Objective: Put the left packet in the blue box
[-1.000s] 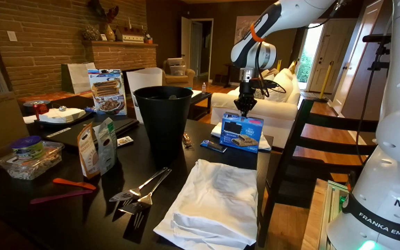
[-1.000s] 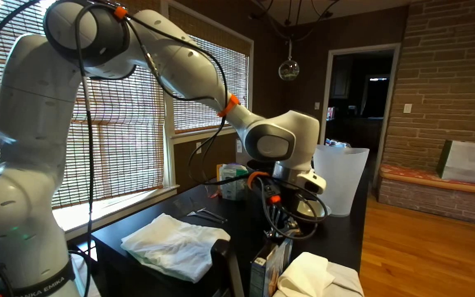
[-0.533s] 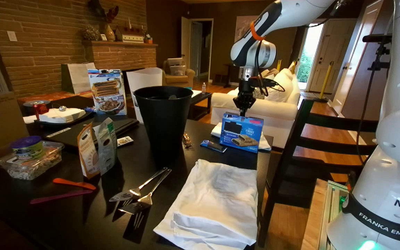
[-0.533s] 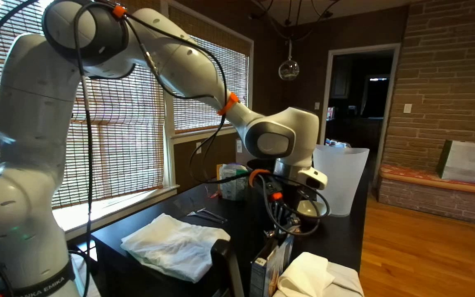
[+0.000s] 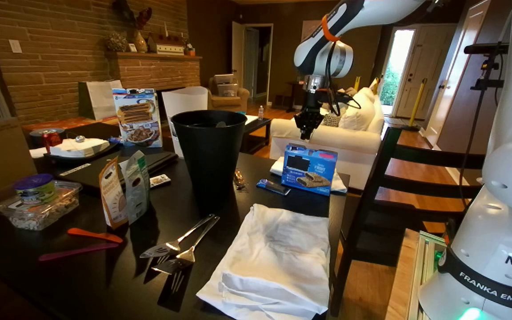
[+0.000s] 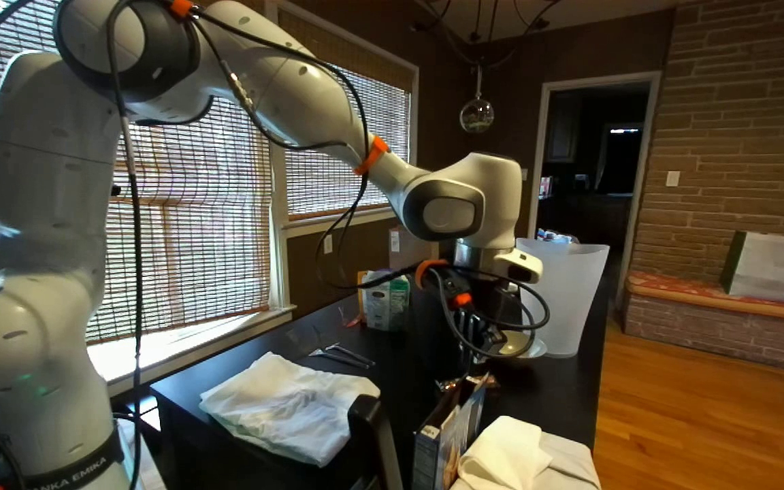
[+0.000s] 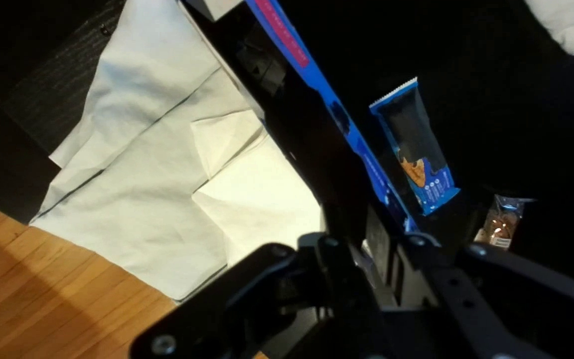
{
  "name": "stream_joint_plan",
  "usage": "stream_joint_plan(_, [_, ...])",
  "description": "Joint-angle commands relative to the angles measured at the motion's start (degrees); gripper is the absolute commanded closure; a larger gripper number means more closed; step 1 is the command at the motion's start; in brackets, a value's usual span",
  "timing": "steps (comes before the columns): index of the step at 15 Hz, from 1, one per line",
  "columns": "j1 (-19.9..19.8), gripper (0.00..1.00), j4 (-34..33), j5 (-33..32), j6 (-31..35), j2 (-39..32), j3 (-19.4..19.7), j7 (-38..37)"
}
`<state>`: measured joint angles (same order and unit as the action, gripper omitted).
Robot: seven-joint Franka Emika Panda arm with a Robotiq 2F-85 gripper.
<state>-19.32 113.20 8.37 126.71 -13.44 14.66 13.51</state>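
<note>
Blue and printed, the box (image 5: 309,171) stands upright on the dark table (image 5: 118,284); in an exterior view we find it close to the far right-hand corner. In the wrist view we look down on its open top, and at one end of the dark inside something shows too dimly for us to name. The blue packet (image 7: 416,149) lies flat on the table, outside the box and just beside its printed front. We see the gripper (image 5: 305,134) hanging above the box, clear of its top edge, nearer the end by the black bin (image 5: 207,155). Its jaws stand a little apart, with pale surfaces showing in the gap; we cannot tell what those belong to.

Between the black bin and the blue packet we make out a clear packet (image 5: 239,180) with brown contents. Behind the box, a pale cloth (image 7: 132,164) reaches the table's far edge. Along the right-hand edge, toward the near end, a white cloth (image 5: 278,258) lies folded, and to its left we have two metal utensils (image 5: 187,254) side by side. Farther toward the left edge stand an orange-and-white pouch (image 5: 114,198) and a green-and-white pouch (image 5: 137,191), and beyond them a clear tub (image 5: 38,215) carries a purple-lidded container (image 5: 35,189).
</note>
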Motion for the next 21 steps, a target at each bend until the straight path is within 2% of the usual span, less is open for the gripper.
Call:
stream_joint_plan(1, [0.5, 0.46, 0.1, -1.9, -0.8, 3.5, -0.1, 0.0])
stream_joint_plan(8, [1.3, 0.0, 0.3, -6.7, -3.6, 8.5, 0.2, 1.6])
stream_joint_plan(15, [1.8, 0.0, 1.0, -6.6, -5.0, 11.2, 0.4, 1.4])
stream_joint_plan(16, [1.6, 0.0, -0.3, -5.2, -4.4, 9.3, 0.3, 1.4])
stream_joint_plan(21, [1.7, 0.0, -0.3, -5.2, -4.4, 9.6, 0.4, 1.4])
